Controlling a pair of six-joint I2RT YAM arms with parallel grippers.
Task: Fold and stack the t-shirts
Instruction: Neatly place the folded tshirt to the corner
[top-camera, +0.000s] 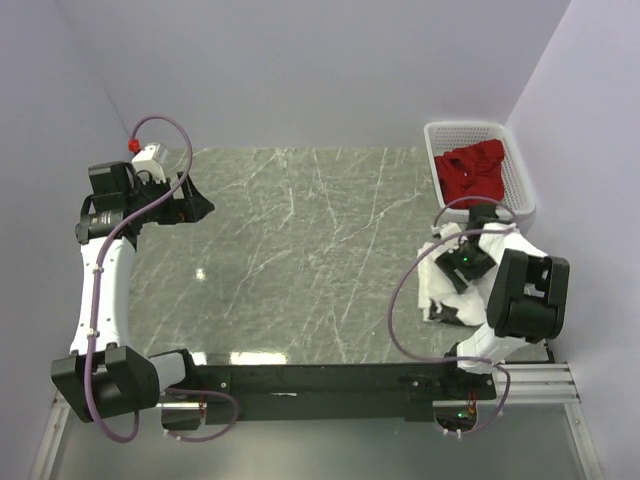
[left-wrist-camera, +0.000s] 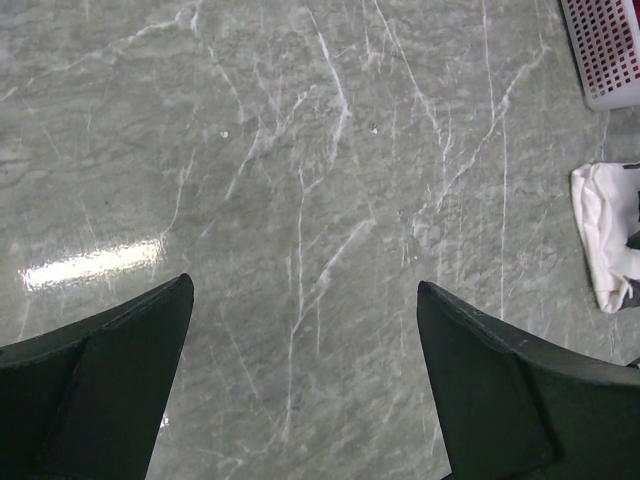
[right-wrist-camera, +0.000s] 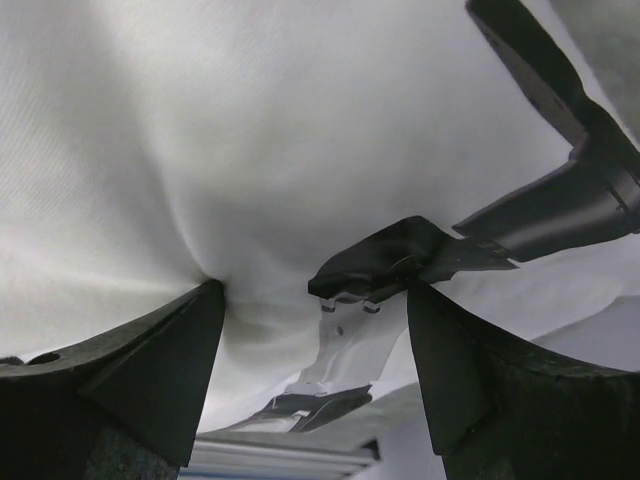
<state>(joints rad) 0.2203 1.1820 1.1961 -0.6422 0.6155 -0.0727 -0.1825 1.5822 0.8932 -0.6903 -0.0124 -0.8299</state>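
The white t-shirt (top-camera: 434, 283) lies bunched at the table's right edge, mostly under my right arm; the left wrist view shows its edge (left-wrist-camera: 603, 235). My right gripper (top-camera: 458, 272) is down on it with jaws wide apart. In the right wrist view white cloth (right-wrist-camera: 250, 130) fills the frame, and the left fingertip (right-wrist-camera: 205, 300) dents it; nothing is pinched between the jaws of this gripper (right-wrist-camera: 315, 285). The deep red t-shirt (top-camera: 472, 172) sits crumpled in the basket. My left gripper (top-camera: 200, 208) (left-wrist-camera: 303, 283) hangs open over bare table at the far left.
A white slotted basket (top-camera: 465, 127) (left-wrist-camera: 605, 50) stands at the back right corner against the wall. The grey marble table (top-camera: 300, 250) runs between the two arms. Purple walls close in the left, back and right sides.
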